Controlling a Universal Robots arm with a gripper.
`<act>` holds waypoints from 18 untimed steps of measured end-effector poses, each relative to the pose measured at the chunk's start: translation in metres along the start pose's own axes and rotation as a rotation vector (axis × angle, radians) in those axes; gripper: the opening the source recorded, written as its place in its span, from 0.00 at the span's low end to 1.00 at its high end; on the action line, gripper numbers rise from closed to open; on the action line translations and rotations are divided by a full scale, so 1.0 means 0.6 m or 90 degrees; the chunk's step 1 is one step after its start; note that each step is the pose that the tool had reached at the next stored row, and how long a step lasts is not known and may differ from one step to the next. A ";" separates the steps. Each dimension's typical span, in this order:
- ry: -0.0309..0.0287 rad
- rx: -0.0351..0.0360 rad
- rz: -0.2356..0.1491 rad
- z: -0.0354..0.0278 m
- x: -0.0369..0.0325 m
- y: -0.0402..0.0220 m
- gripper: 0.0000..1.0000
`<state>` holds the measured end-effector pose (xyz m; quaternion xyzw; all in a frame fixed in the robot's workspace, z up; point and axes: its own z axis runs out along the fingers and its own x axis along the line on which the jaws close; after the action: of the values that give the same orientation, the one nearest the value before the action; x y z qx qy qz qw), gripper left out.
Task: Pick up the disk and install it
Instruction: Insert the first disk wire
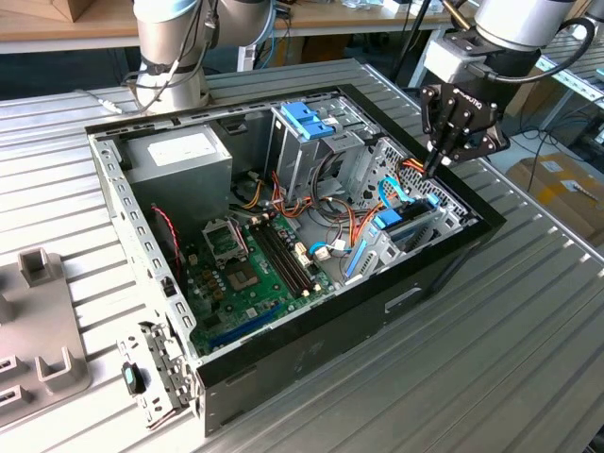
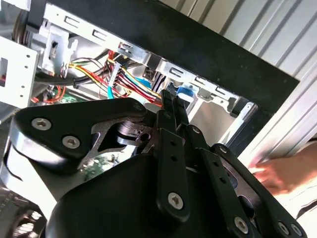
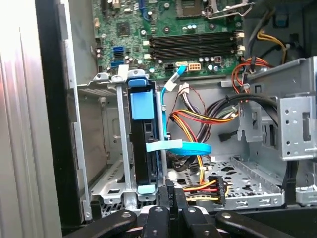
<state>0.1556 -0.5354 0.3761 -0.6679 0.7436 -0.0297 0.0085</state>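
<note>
The disk (image 3: pixel 145 148) stands on edge in the metal drive bay (image 3: pixel 115 148) at the corner of the open computer case, its blue frame (image 3: pixel 142 101) facing me and a blue flat cable crossing it. In the exterior view the disk (image 1: pixel 404 220) sits low inside the case near the exterior view's right wall. My gripper (image 1: pixel 435 166) hangs just above that corner with its fingers (image 3: pixel 170 198) pressed together and nothing between them. The gripper (image 3: pixel 171 190) ends right beside the disk's near end; I cannot tell whether they touch. The second wrist view looks along the shut fingers (image 2: pixel 171 106).
Inside the case (image 1: pixel 311 368) are a motherboard (image 1: pixel 250 269), a grey box with a white sticker (image 1: pixel 181 156), a tall cage with a blue handle (image 1: pixel 307 123) and loose coloured cables (image 3: pixel 198 121). A person's hand (image 2: pixel 277 173) is outside the case wall. Grey fixtures (image 1: pixel 38 330) lie at the exterior view's left.
</note>
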 end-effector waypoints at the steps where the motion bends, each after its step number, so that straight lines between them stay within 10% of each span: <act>1: 0.0003 -0.0001 0.005 0.000 0.000 0.000 0.16; 18: -0.0005 0.0000 -0.002 0.004 0.001 0.013 0.16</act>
<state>0.1477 -0.5354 0.3733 -0.6689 0.7427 -0.0295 0.0087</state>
